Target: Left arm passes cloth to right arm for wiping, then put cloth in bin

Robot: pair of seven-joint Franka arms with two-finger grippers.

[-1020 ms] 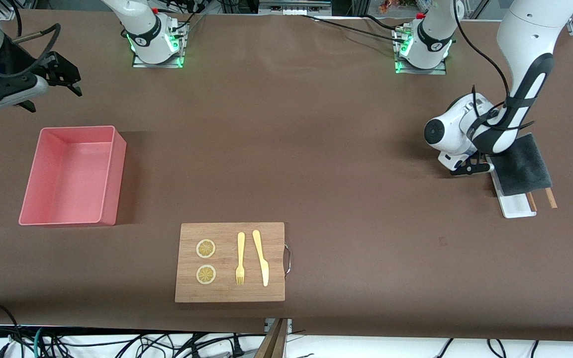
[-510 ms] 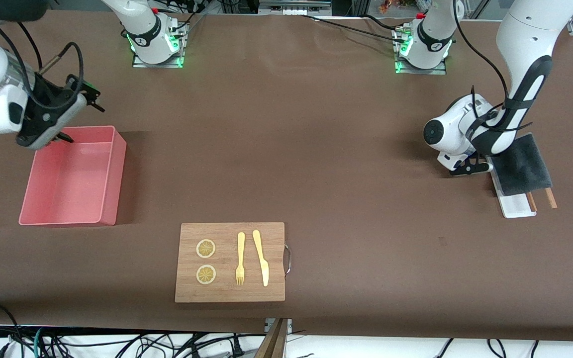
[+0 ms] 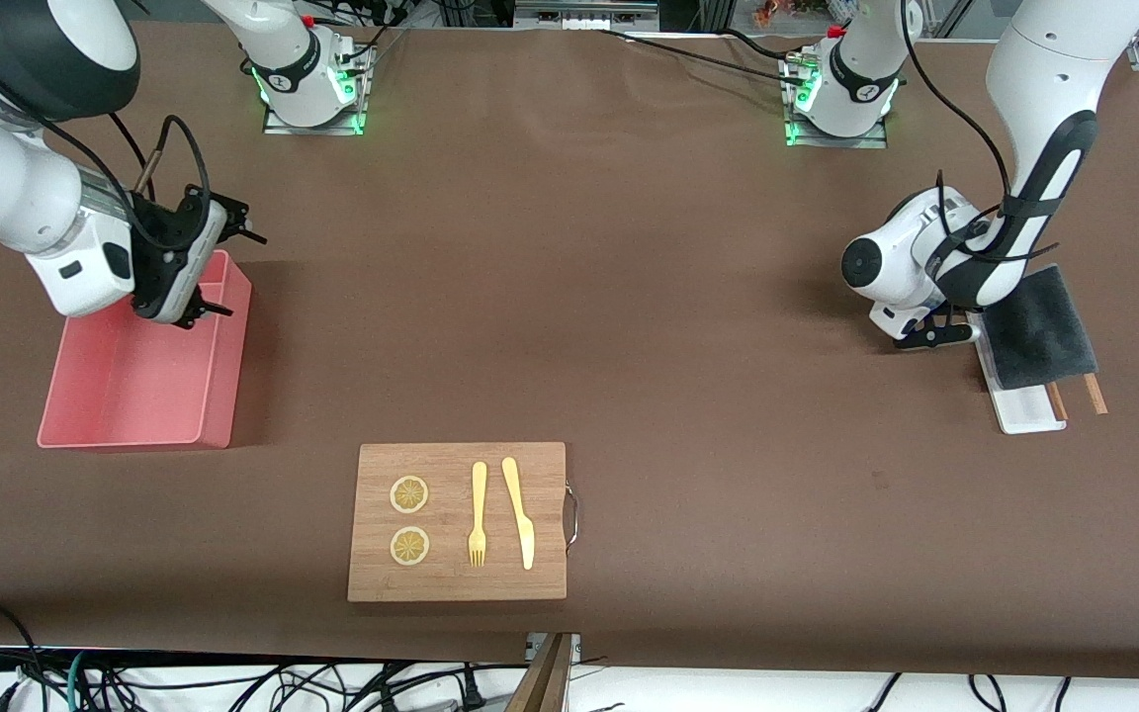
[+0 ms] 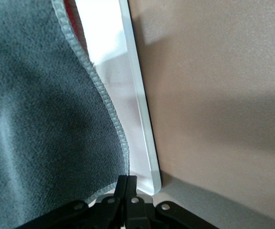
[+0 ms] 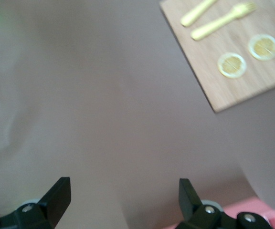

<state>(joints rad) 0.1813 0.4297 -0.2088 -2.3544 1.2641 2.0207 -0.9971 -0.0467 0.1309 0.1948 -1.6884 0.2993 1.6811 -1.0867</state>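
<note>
- Two arms at desk.
- Left hand point(image 3: 935, 334) low at cloth point(image 3: 1039, 331) edge, fingers together; grip on cloth unclear.
- Cloth lies on white tray point(image 3: 1024, 410), left arm's end.
- Right hand point(image 3: 209, 267) over bin point(image 3: 219, 396), fingers apart, empty.

Brown table point(image 3: 629, 297). Cutting board point(image 3: 458, 521) as landmark, at edge nearest front camera. Pink bin point(image 3: 139, 351) farther, toward right arm's end. White tray point(image 3: 1024, 405) farther, toward left arm's end. Arm bases farthest.
</note>
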